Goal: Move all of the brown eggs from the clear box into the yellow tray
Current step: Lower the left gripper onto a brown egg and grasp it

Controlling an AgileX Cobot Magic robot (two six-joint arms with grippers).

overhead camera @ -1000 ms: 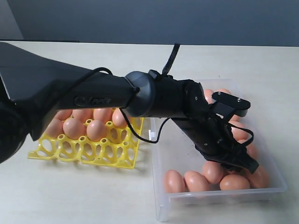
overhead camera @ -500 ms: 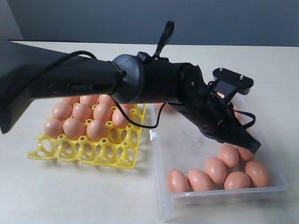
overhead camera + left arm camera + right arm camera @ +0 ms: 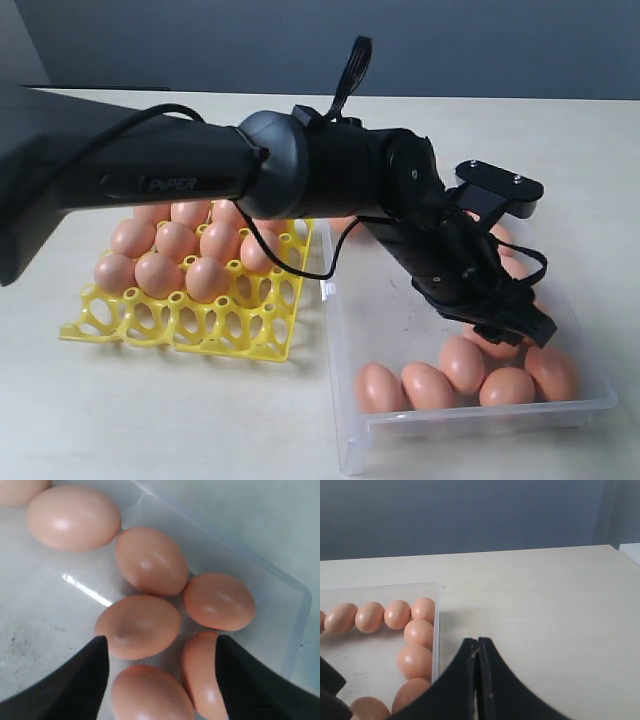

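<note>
The clear box (image 3: pixel 385 305) sits right of the yellow tray (image 3: pixel 205 325), which holds several brown eggs (image 3: pixel 175 245) in its back rows. More brown eggs (image 3: pixel 428 385) lie along the box's front wall. My left gripper (image 3: pixel 512 325) reaches across into the box and hovers open just above the front-right cluster. In the left wrist view the left gripper (image 3: pixel 161 642) has its black fingers (image 3: pixel 82 680) spread on either side of two eggs (image 3: pixel 150 695), touching neither, beside the box wall (image 3: pixel 250 555). My right gripper (image 3: pixel 477 641) is shut and empty, outside the box (image 3: pixel 436 630).
A pale tabletop (image 3: pixel 150 420) surrounds tray and box. The tray's front rows of cups are unfilled. Eggs (image 3: pixel 415 625) line the box wall nearest the right gripper. The left arm's thick black links (image 3: pixel 300 180) pass over the tray's back right corner.
The left arm lifted off the front-right eggs and uncovered the tray, then dipped back toward that cluster. The right gripper is not seen earlier.
</note>
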